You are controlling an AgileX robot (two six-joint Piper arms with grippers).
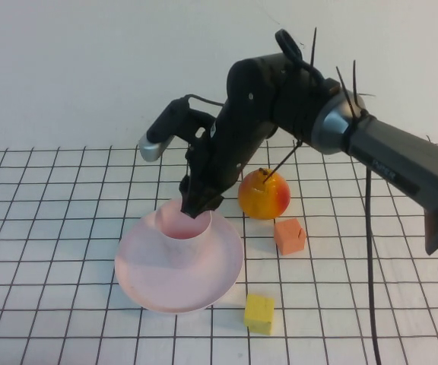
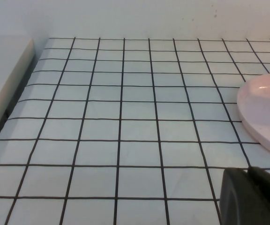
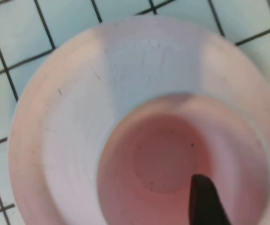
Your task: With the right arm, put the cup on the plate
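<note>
The cup (image 1: 186,226) stands upright on the plate (image 1: 150,285) at centre frame, the right pincer (image 1: 198,205) at its rim with fingers apart, one inside. Lift straight up so nothing snags. The left pincer (image 2: 254,197), lower right in its wrist view, I cannot tell.

**No readable text**

A faint light marking runs along the grey forearm casing of the right arm (image 1: 401,156) in the high view, but its letters cannot be made out. Nothing else carries any text, label, number or sign.
</note>
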